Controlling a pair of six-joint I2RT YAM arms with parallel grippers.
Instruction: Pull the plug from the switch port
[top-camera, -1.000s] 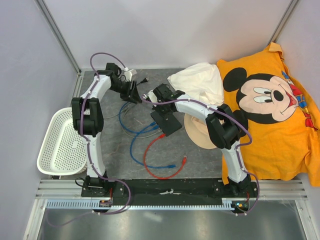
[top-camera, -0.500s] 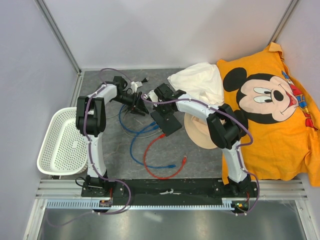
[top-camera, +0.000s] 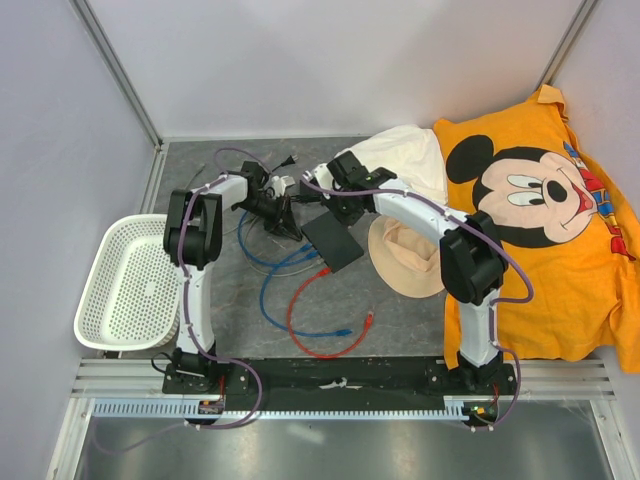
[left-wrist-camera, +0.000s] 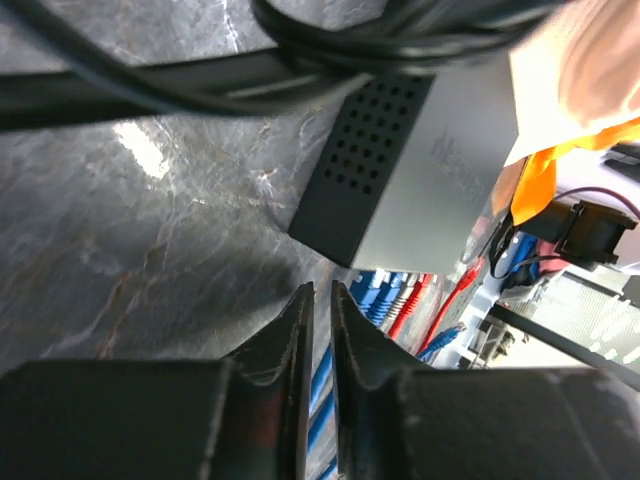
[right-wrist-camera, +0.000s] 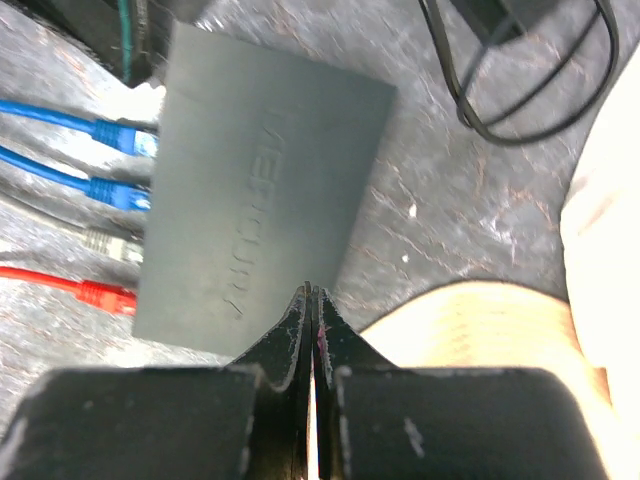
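The right claw (right-wrist-camera: 312, 300) is closed tight and empty above the black switch (right-wrist-camera: 260, 190). The switch port (right-wrist-camera: 148, 215) edge lies to its left, with blue plugs (right-wrist-camera: 118, 190) and a red plug (right-wrist-camera: 103, 295) seated in it. The left claw (left-wrist-camera: 320, 300) is narrowed to a slit showing blue cable (left-wrist-camera: 320, 385); whether it pinches the cable cannot be told. The switch sits just ahead of it.

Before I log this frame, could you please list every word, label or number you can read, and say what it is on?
No text can be quoted with certainty.
Raised lettering on top of the black box: right wrist view, low contrast, not legible.
Faint mark on the box's side: left wrist view, blurred.
Coloured letters at the right edge of the orange shirt: top view, folded and too small.
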